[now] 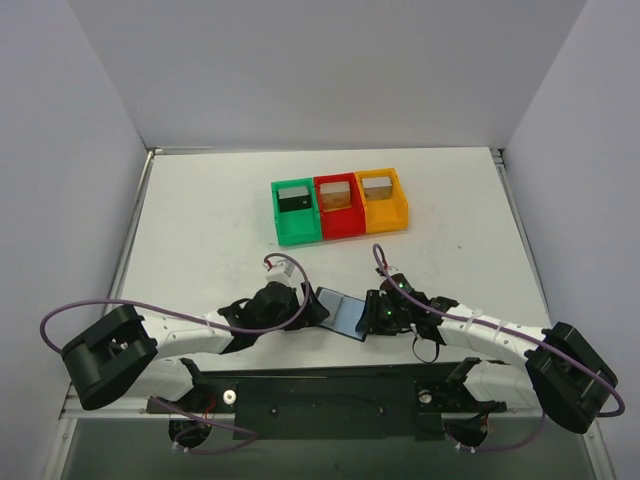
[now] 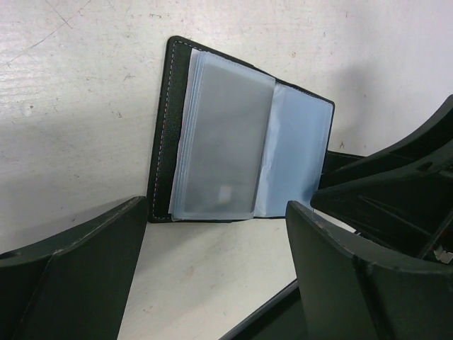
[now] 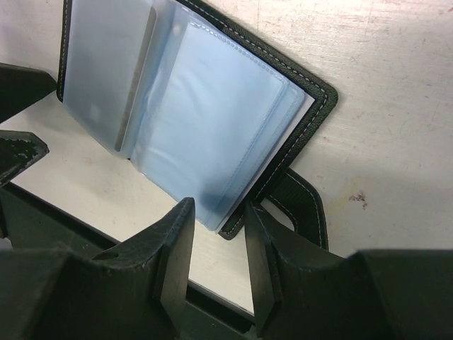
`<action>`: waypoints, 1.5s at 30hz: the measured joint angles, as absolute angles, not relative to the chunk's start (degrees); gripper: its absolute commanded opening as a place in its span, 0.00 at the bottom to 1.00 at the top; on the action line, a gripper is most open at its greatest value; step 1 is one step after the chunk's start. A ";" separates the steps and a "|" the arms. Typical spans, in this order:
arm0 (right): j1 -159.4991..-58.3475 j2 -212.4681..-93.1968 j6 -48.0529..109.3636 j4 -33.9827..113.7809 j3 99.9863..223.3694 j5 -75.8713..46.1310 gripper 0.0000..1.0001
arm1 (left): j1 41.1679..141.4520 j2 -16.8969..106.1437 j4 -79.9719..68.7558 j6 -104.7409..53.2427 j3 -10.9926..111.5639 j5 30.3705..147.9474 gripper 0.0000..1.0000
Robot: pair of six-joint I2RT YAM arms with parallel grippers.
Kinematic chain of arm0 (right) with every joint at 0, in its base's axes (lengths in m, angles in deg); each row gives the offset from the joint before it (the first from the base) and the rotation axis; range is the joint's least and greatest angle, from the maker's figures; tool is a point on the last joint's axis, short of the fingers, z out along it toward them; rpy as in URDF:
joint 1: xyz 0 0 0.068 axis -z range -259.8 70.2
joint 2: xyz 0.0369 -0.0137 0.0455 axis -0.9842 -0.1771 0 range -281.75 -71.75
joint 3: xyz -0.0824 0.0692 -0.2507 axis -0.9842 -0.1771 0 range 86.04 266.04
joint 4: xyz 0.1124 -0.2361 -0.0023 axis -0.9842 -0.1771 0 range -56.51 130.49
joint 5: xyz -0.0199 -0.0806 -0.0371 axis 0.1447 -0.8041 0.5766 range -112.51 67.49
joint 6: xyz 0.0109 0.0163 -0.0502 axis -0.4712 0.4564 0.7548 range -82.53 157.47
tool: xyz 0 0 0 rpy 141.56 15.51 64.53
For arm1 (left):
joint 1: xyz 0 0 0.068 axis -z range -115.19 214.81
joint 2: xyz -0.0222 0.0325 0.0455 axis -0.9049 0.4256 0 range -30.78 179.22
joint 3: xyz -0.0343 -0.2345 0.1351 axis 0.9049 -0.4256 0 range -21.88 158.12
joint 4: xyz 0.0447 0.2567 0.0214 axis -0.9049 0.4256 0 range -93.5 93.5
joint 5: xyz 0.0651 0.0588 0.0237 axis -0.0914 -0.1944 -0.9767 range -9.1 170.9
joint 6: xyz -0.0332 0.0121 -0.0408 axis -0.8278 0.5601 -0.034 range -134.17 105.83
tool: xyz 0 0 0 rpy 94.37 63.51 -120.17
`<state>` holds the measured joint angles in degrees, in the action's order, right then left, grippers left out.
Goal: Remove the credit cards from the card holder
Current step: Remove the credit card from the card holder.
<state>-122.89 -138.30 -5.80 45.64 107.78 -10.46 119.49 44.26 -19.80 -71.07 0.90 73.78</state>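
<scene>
On the white tabletop (image 1: 200, 230), two arms reach in from the near edge and meet in the middle. The left arm (image 1: 180, 340) comes from one side and the right arm (image 1: 490, 338) from the other, so each one can work on its own side of the same thing.

Farther back sit three bins side by side: a green bin (image 1: 300, 233), a red bin (image 1: 343, 227) and an orange bin (image 1: 386, 221). They are well apart from the arms. I think the cards may go there later.

The card holder (image 1: 340, 312) lies open between the two arms, with its black cover underneath. Open like this, its inside faces up and can be reached.

The left gripper (image 2: 216, 207) has its jaws spread wide apart and holds nothing. It hangs just above the holder's near edge, ready to grab, I think.

The right gripper (image 3: 218, 209) has its jaws close together, with one corner of the holder in the small gap. I cannot tell if it squeezes that corner. It is probably there to stop the holder from sliding.

The clear sleeves (image 2: 226, 142) fan out like book pages. One looks grey, maybe with a card inside.

A small black strap (image 3: 301, 205) pokes out beside the right gripper.
</scene>
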 measured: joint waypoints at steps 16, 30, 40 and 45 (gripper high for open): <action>-122.52 -138.45 -5.56 45.69 107.78 -9.98 0.31 | 119.62 39.72 -18.62 -68.32 3.70 73.21 0.87; -122.45 -138.71 -5.36 45.90 107.78 -9.47 0.31 | 120.21 47.56 -18.97 -67.29 5.84 73.89 0.87; -122.19 -138.71 -5.36 45.90 107.78 -9.32 0.31 | 120.27 51.54 -21.46 -67.27 7.00 74.88 0.86; -122.19 -138.71 -5.36 45.90 107.78 -9.28 0.31 | 121.19 52.48 -23.67 -67.12 7.42 76.69 0.86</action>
